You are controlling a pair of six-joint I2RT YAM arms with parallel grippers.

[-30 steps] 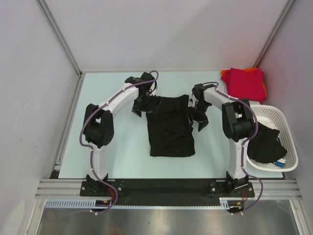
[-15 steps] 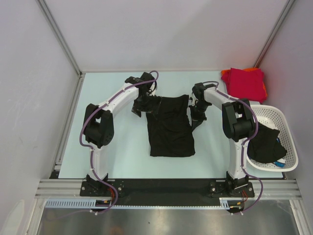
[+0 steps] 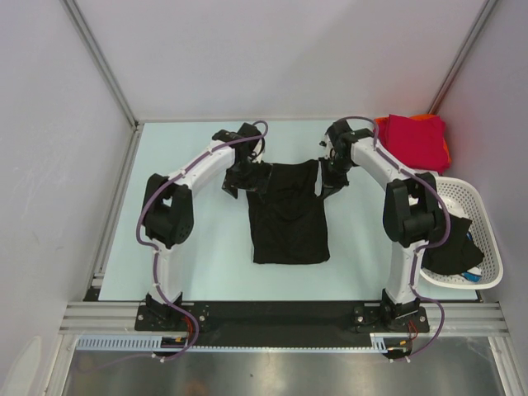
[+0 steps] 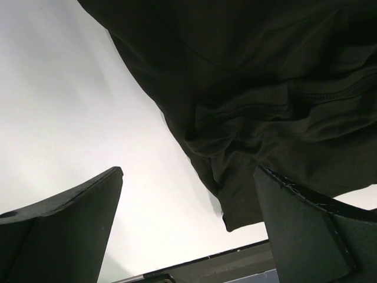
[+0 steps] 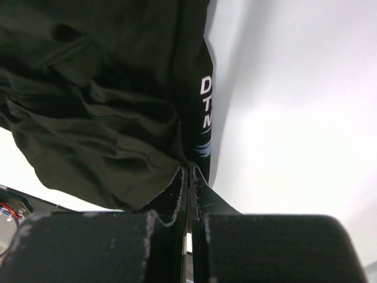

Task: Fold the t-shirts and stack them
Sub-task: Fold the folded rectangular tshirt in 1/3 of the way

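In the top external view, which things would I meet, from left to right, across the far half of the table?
left gripper → black t-shirt → right gripper → red t-shirt

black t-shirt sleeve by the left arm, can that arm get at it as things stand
Probably yes. The left gripper is open right at that sleeve of the black t-shirt, with the cloth's edge showing between its fingers and nothing in the way. The right gripper is shut on the opposite side.
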